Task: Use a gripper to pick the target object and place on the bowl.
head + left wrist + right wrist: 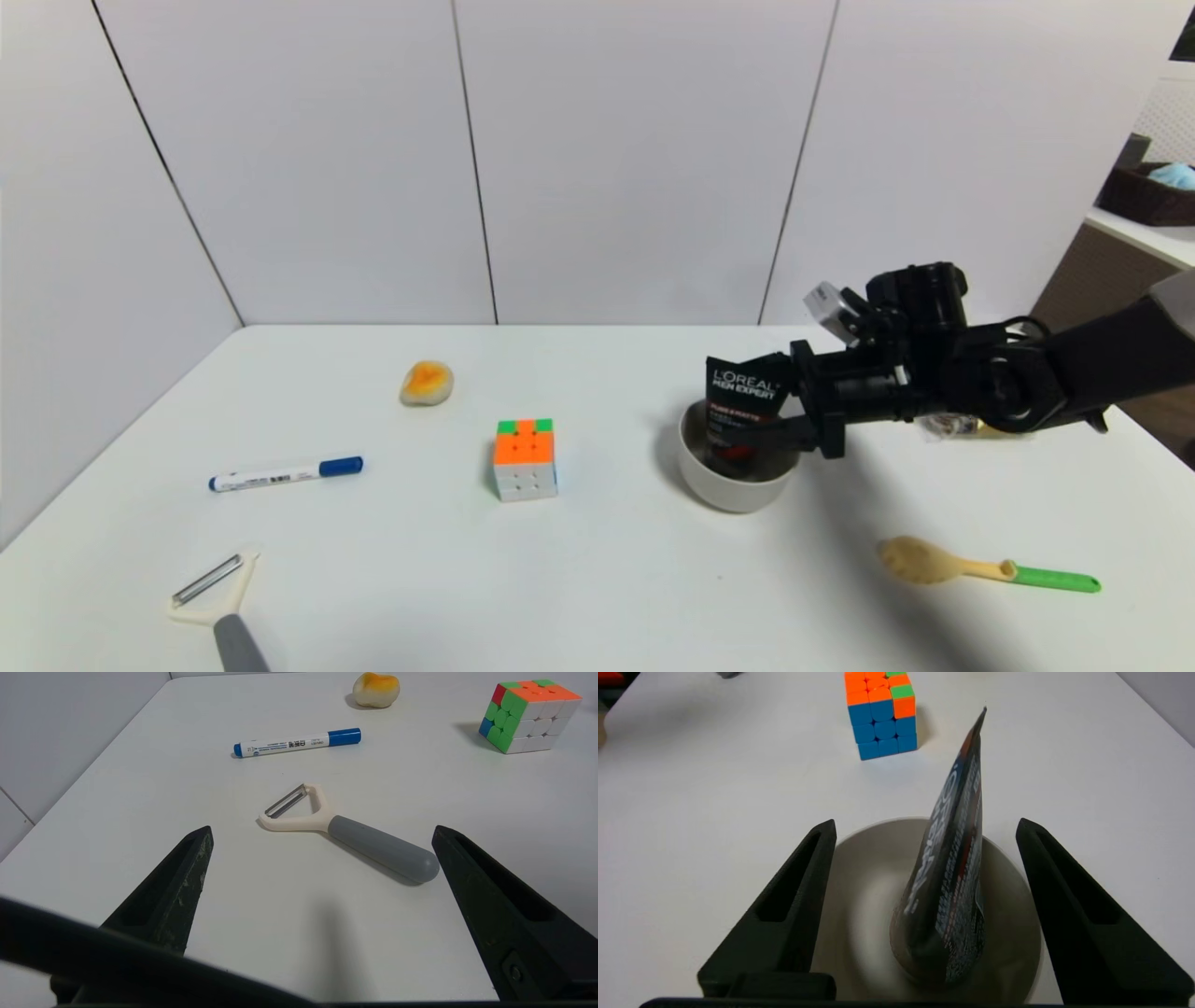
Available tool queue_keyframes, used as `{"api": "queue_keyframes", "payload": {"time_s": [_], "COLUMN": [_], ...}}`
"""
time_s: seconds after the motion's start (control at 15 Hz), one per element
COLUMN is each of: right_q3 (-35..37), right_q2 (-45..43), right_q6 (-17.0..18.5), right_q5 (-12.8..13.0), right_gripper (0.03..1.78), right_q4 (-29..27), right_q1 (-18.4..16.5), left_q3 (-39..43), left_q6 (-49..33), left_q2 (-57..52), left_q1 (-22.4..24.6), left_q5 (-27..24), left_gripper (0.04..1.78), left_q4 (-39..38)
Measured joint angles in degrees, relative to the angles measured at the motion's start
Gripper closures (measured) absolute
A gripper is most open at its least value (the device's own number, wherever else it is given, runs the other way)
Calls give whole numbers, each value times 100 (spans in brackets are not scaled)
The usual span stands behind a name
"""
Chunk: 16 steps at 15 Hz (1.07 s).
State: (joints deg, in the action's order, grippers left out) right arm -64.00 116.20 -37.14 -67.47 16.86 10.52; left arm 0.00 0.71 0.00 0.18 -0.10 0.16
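1 tube | 1 bowl | 1 cube | 1 marker | 1 peeler | 1 spoon | 1 bread bun

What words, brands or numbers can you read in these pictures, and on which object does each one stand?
"L'OREAL MEN EXPERT": white lettering on the black tube standing in the bowl.
The smaller lines below it on the tube: too blurred to read.
Print and barcode on the blue-capped marker: too small to read.
Nothing else carries text.
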Motion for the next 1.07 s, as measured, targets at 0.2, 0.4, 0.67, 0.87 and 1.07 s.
{"api": "queue_keyframes", "payload": {"time_s": [0.2,0.4,0.67,0.87,1.07], "right_q3": [0,99,894,1764,2706], "right_q2": [-471,-1226,-2670,-4022,-5581], "right_q6": [11,18,24,66,435], "right_q5": [20,26,28,105,816], "right_gripper": [35,27,20,17,15], "right_q4": [-584,-1499,-2167,-2233,-2264], "right_q1": [-176,-589,-1465,-2283,-2816], "left_q3": [0,0,0,0,0], "left_q6": [2,0,0,2,2], "left_q2": [0,0,0,0,0], "left_q1": [0,0,0,0,0], "left_q5": [0,0,2,0,0], "left_gripper": [13,13,13,13,13], "left_q4": [2,2,2,2,2]}}
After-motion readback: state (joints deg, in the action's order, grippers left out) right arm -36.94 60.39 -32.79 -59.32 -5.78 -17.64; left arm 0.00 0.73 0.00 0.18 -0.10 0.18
